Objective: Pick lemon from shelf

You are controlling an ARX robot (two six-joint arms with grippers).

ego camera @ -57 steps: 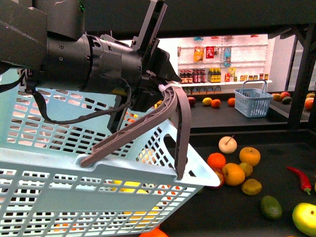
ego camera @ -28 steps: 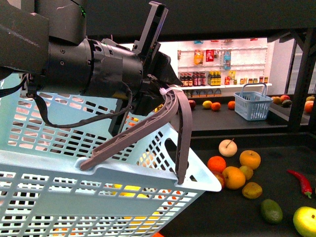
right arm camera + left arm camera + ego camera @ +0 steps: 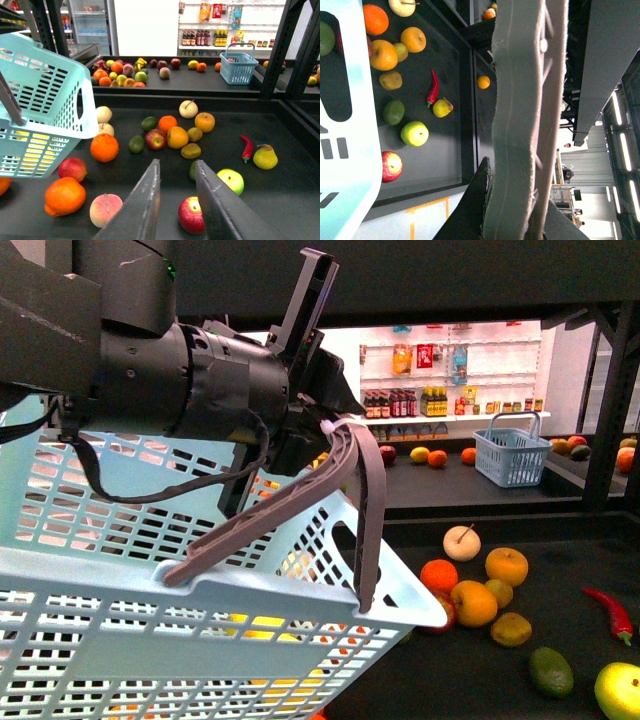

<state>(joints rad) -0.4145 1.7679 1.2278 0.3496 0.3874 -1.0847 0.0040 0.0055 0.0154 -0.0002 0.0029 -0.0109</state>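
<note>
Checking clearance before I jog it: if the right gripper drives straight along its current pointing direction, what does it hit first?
Probably the brown kiwi-like fruit just beyond the open right gripper, with an orange right behind it. Depth is unclear; it could reach the shelf deck first.

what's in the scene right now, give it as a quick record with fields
left gripper: shut on the handle of the basket, which hangs tilted
right gripper: open, empty, above the shelf
shelf: loose fruit and a red chili scattered on it
lemon: cannot tell which fruit it is
</note>
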